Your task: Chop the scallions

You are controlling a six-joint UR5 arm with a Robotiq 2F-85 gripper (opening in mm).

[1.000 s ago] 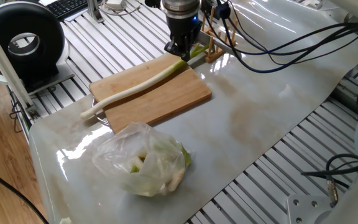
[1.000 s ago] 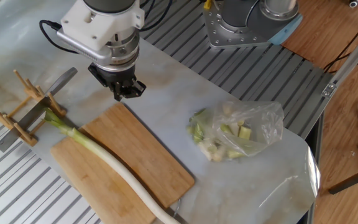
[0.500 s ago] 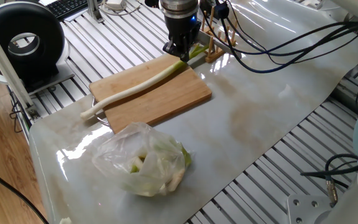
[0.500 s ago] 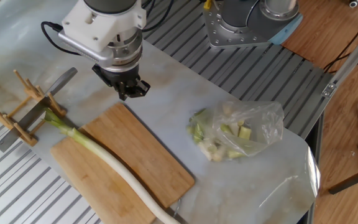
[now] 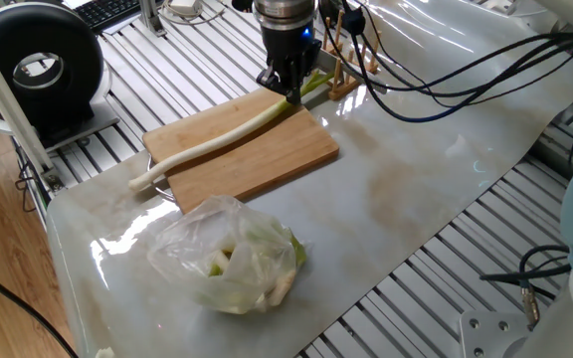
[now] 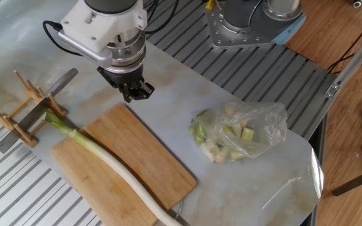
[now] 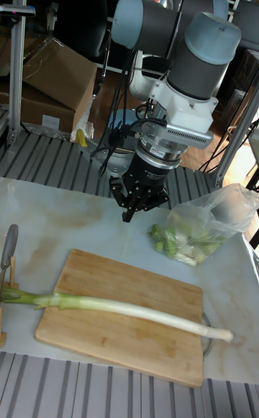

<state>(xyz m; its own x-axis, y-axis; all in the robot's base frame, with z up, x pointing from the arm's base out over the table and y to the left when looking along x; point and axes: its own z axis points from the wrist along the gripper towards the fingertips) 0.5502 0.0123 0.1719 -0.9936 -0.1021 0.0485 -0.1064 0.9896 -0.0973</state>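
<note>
We see the scallions (image 7: 122, 308) as one long uncut stalk lying along a wooden board (image 7: 137, 335). Its white end (image 5: 142, 181) sticks out past one edge of the board, and its green end (image 6: 55, 121) sticks out past the opposite edge and reaches a small wooden rack (image 6: 8, 119). A knife (image 6: 39, 107) rests in this rack, with its blade near the green tip.

The board lies on a pale, marble-like sheet (image 5: 416, 189) that covers the tabletop (image 5: 446, 273), whose ribbed metal surface shows around the sheet. On the same sheet, beside the board, lies a clear plastic bag (image 6: 241, 133) with pale green vegetable pieces inside.

The gripper (image 7: 139, 206) hangs over the sheet, just past the board's long edge and near the board corner on the green side. It is apart from the stalk and touches nothing. Its fingers (image 6: 142, 92) point down; they seem close together with only a little gap, but we cannot tell surely, because they are dark and small in every view.

Around the tabletop we see a black round device (image 5: 38, 70), a keyboard (image 5: 107, 10), black cables (image 5: 485, 65), cardboard boxes (image 7: 43, 83) and a wooden floor (image 6: 351, 107).
</note>
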